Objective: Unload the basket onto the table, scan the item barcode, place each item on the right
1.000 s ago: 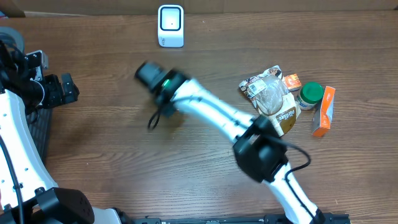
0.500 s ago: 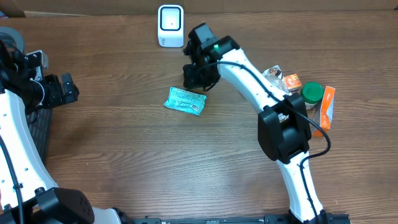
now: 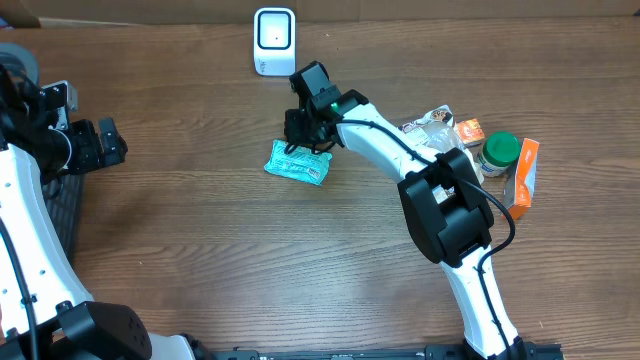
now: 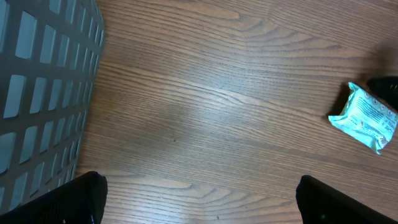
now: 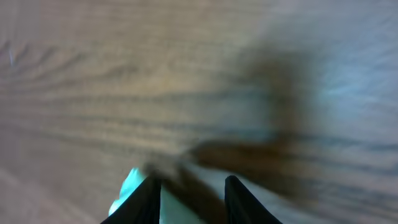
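The teal packet [image 3: 297,163] lies flat on the wooden surface [image 3: 200,240], near the middle and in front of the white scanner [image 3: 274,41], which stands at the far edge. The right gripper [image 3: 302,138] is positioned over the far edge of the packet. In the blurred right wrist view, its fingers [image 5: 148,200] stand a narrow gap apart with the packet's teal edge beside the left finger. Whether the fingers have hold of the packet cannot be determined. The left gripper [image 4: 199,185] is at the left side of the surface with its jaws fully apart and nothing between them, next to a grey slotted basket [image 4: 37,74]. A snack bag [image 3: 432,124], a green-lidded jar [image 3: 499,150] and an orange box [image 3: 521,180] are grouped at the right.
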`<state>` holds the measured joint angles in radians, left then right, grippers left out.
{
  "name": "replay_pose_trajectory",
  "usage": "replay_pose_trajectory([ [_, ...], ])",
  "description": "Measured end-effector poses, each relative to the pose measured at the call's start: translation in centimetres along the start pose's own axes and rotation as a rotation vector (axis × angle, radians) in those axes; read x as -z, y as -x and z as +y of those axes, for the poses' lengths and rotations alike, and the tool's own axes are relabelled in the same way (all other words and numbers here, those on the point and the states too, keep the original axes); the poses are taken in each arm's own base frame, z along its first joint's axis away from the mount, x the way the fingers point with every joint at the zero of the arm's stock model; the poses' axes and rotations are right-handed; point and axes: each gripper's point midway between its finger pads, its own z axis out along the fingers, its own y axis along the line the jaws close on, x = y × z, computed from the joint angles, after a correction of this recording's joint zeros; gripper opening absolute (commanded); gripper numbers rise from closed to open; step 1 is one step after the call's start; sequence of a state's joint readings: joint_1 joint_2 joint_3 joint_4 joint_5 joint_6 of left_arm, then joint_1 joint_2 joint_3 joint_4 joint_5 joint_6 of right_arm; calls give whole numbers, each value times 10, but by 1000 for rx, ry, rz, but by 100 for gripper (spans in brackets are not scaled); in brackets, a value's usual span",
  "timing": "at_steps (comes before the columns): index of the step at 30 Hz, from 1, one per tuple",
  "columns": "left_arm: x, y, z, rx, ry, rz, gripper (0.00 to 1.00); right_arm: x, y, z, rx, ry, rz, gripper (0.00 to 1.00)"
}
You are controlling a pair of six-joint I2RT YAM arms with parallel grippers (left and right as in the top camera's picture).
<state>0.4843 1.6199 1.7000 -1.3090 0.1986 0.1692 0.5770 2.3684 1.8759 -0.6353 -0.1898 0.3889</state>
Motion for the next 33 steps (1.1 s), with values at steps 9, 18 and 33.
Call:
replay_pose_trajectory([
  [9, 0, 0, 0, 0, 0, -1, 99, 8, -68, 44, 202, 219, 267, 31],
  [18, 0, 0, 0, 0, 0, -1, 100, 38, -135, 7, 216, 19, 567, 27],
  [33, 0, 0, 0, 0, 0, -1, 99, 125, -141, -32, 81, -199, 761, 30],
])
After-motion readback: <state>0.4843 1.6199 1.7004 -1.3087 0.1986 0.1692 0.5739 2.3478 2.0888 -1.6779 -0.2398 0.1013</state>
